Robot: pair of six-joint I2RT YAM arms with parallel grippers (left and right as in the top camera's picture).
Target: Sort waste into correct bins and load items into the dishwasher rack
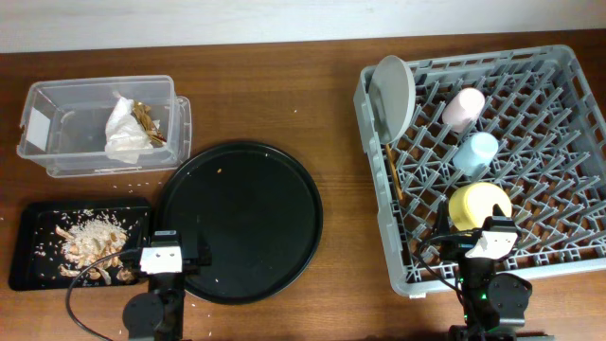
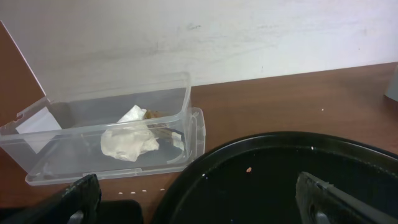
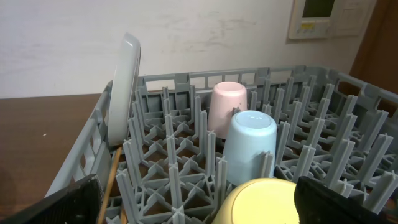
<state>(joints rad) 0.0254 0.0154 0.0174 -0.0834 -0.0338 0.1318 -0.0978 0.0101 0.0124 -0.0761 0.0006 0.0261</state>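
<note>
Table: bowl apparently before end effector

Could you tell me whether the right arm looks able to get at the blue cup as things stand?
Probably yes: the open right pincer faces the blue cup, clear from above, though it must pass over the yellow bowl between them.

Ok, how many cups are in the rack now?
2, both in the rack: the pink cup farther back, the light-blue cup just in front of it. None seems hidden.
</note>
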